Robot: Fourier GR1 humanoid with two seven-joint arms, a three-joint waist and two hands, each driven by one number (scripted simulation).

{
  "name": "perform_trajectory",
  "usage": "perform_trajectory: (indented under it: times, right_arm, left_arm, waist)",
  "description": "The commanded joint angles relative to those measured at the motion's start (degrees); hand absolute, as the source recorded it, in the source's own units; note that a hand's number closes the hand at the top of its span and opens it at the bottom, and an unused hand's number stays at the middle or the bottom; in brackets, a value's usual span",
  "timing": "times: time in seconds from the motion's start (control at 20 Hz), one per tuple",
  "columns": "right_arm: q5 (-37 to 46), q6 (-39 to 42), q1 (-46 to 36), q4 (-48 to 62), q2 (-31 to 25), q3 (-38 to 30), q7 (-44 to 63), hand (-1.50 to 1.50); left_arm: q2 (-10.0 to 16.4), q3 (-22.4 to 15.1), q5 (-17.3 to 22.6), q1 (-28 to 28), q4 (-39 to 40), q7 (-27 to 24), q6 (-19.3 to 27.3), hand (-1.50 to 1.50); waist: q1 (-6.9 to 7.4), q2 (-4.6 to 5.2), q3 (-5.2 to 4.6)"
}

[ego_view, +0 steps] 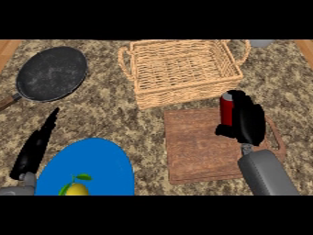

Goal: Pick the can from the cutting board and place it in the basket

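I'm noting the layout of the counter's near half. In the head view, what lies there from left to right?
In order: left hand → blue plate → cutting board.

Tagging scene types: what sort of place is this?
Probably a kitchen: a speckled stone-look counter carrying a black frying pan, a wooden cutting board and a wicker basket. The right hand curls round a red can on the board.
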Motion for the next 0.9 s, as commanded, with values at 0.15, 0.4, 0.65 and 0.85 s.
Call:
perform_trajectory:
  times: [0.15, 0.4, 0.65, 0.85]
  right_arm:
    - [-16.1, 15.9, 0.5, -8.7, -11.5, -6.0, -14.7, 1.50]
    - [-21.4, 22.5, -0.4, -23.5, -17.0, -11.1, -14.3, 1.50]
    - [-25.6, 28.6, 1.1, -37.6, -21.6, -16.3, -12.0, 1.50]
    - [-32.3, 38.9, -4.0, -43.9, -23.6, -20.3, -8.1, 1.50]
  left_arm:
    - [0.3, 0.9, 0.4, 2.0, -2.4, 1.9, -0.3, 0.00]
    - [0.6, 1.8, 0.1, 0.6, 2.5, -1.2, -0.6, 0.00]
    - [-0.5, 1.3, -0.7, -0.9, 0.3, 2.0, 0.3, 0.00]
    - [-0.5, 1.7, -0.8, -1.7, 0.6, 1.7, 0.2, 0.00]
  waist:
    - [-0.98, 1.33, 1.34]
    - [-1.66, 1.23, 1.28]
    - [-1.94, 1.14, 1.31]
    - [-1.39, 1.31, 1.31]
